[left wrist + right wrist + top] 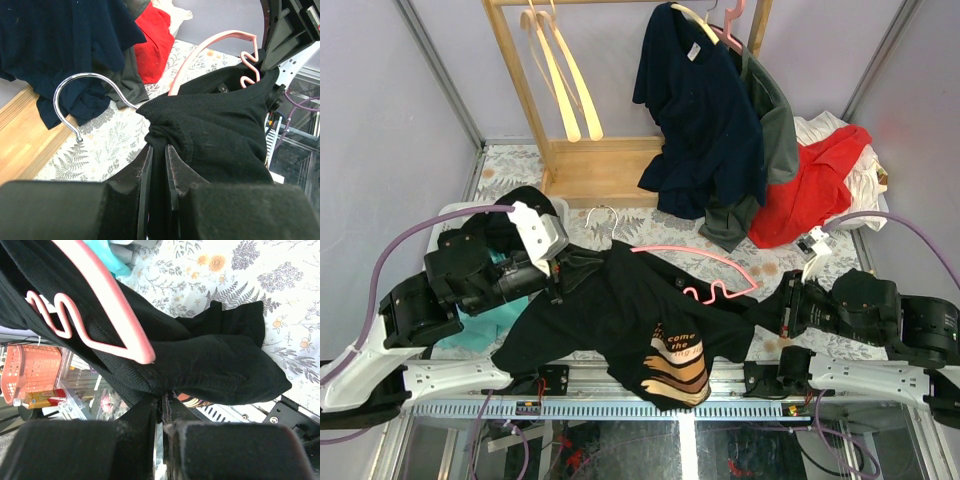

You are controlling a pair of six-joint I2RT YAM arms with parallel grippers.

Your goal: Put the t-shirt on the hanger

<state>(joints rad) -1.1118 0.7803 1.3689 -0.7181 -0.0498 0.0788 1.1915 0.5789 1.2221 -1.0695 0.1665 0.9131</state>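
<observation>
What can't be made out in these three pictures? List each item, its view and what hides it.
1. Top view: the hanger, left half covered by the t-shirt.
2. Top view: the print wording, folded and too small.
3. Left wrist view: left gripper fingertips, buried in t-shirt cloth.
4. Right wrist view: right gripper fingertips, likewise pinched into cloth.
5. Top view: teal cloth, mostly under the left arm.

Black t-shirt (225, 130): matt knit cloth. Pink hanger (105, 295): smooth plastic, slightly glossy. Its hook (85, 76): shiny polished metal. Clothes rack (605, 168): pale matt wood.
</observation>
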